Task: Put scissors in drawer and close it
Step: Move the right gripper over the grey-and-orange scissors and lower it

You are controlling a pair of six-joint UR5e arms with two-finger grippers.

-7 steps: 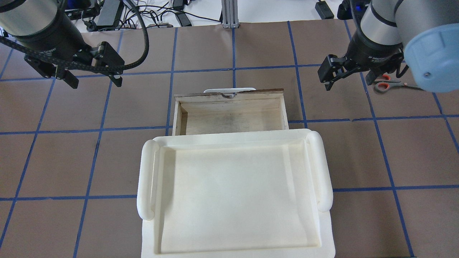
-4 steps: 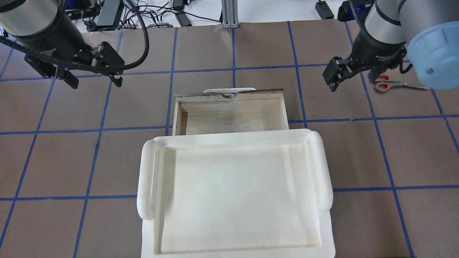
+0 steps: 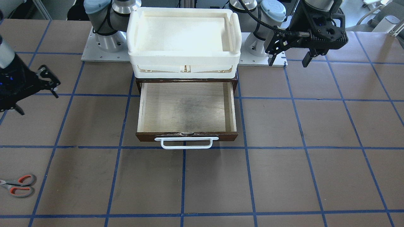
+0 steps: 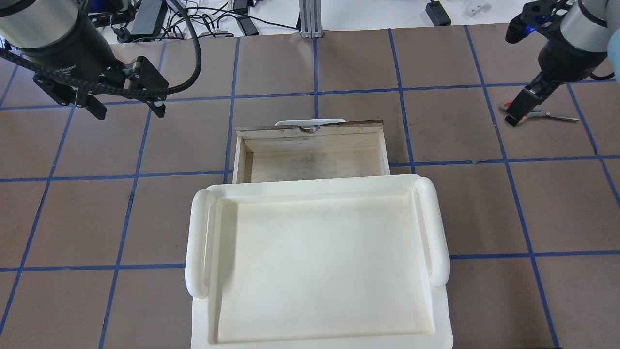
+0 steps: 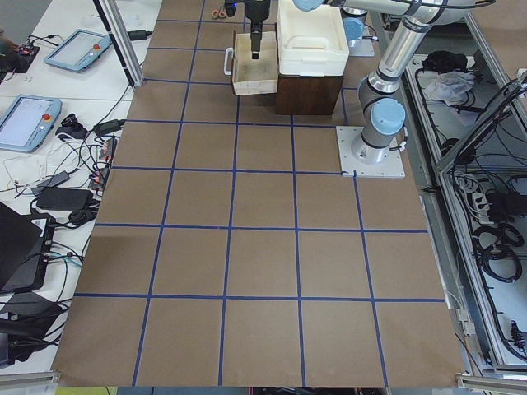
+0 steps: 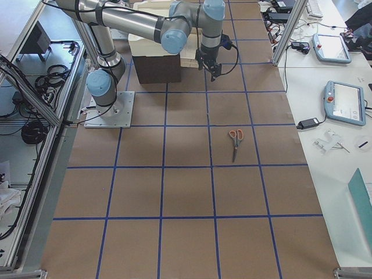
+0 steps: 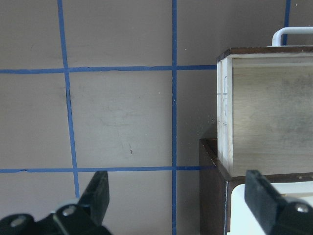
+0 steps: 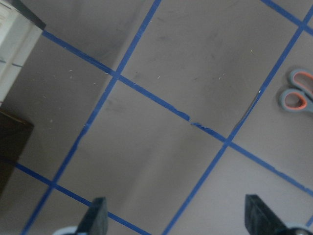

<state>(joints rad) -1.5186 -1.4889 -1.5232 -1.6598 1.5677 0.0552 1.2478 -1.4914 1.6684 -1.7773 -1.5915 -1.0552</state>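
Small pair of grey-handled scissors with orange-red lining and dark metal blades: flat on the brown-papered, blue-taped bench, blades closed, far out on the robot's right and well apart from the open, shallow wooden drawer. Judged light, stiff and thin; blades probably slick and low on the paper, so best pinched across the handles near the pivot. Nearby, the right claw has fingers apart, empty. Beside the drawer, the left claw is also apart, empty.

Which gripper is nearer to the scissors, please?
The right gripper: it hovers near the scissors, on their side of the drawer. The left gripper hangs beyond the drawer, opposite.
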